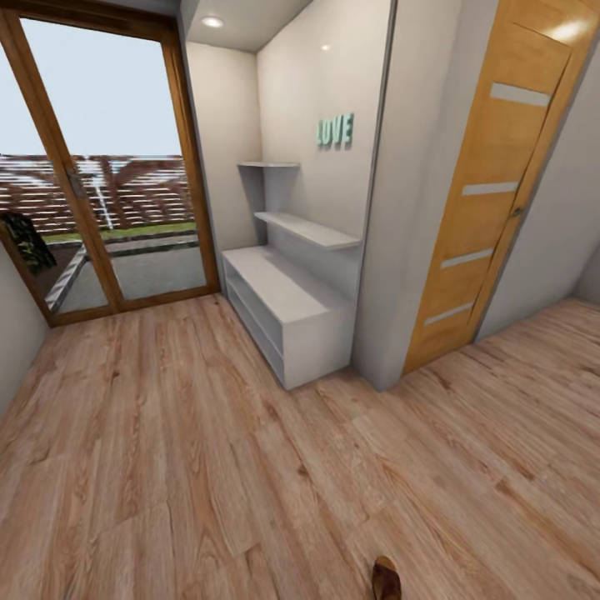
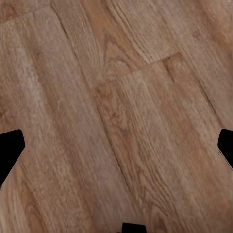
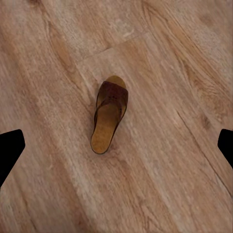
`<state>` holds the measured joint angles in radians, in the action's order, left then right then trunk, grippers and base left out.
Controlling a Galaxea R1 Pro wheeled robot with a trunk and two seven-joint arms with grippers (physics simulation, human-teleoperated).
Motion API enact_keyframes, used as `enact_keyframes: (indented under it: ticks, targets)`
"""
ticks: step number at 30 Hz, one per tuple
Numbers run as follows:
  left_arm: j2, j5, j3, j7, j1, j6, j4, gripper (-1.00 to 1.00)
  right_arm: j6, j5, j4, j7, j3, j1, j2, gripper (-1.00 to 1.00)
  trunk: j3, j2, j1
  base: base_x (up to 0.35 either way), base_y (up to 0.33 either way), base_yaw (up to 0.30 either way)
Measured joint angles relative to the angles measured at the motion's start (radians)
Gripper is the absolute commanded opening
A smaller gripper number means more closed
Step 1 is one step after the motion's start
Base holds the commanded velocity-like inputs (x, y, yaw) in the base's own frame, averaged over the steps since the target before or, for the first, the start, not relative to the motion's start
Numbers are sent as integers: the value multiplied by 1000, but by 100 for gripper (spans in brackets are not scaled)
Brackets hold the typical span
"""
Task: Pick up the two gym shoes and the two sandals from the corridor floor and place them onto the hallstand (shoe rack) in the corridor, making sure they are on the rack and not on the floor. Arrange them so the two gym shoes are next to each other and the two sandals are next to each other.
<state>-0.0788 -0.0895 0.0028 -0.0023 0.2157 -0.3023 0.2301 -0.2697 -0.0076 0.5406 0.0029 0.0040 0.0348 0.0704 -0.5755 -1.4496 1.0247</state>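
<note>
While the right gripper (image 3: 116, 145) hangs spread wide, one sandal (image 3: 109, 116) lies flat on the floor (image 3: 184, 184) between its fingertips, untouched | left gripper (image 2: 116, 145) likewise spread over bare planks | rack (image 1: 287, 312) well apart by the wall.

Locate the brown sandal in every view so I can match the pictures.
Head view: sandal on the corridor floor, cut by the bottom edge, right of centre.
Left wrist view: not in it.
Right wrist view: sandal lying alone, near centre.
Shared landmark: the wood-plank floor.
</note>
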Motion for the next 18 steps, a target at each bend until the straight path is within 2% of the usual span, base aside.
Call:
enact_keyframes:
  ticks: [4,12,18]
  targets:
    - [-1,0,0,0,0,0,2,100,0,1,-1,1,1,0,0,100,0,0,0,139,-1,0]
    - [-6,5,-4,-1,11,2,9,100,2,2,32,-1,1,2,-1,100,0,0,0,38,0,0]
    - [-9,10,-9,-3,69,15,44,100,12,1,118,-5,1,8,-1,100,0,0,0,9,0,0]
